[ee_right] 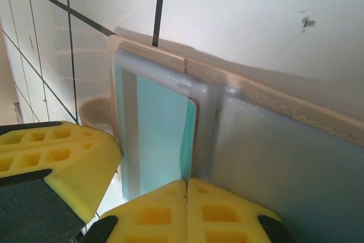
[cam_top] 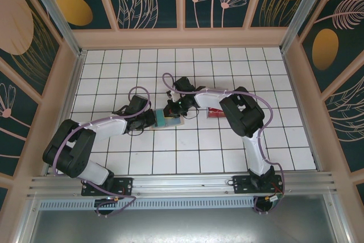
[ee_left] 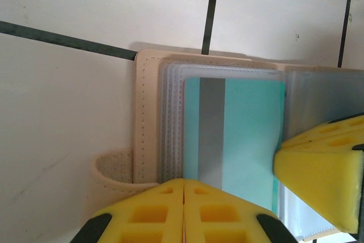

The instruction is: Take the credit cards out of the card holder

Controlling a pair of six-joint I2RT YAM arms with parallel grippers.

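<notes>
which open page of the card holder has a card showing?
The page beside the strap loop: a teal card sits in it. The other page shows plain grey.

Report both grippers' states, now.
Left gripper: shut, tips on the card holder; whether it grips cannot be told.
Right gripper: shut, tips at the teal card; whether it grips cannot be told.

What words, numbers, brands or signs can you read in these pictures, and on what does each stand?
None can be read.
The teal card in the card holder shows a plain grey stripe and no print.
The small red item is too small to read.
</notes>
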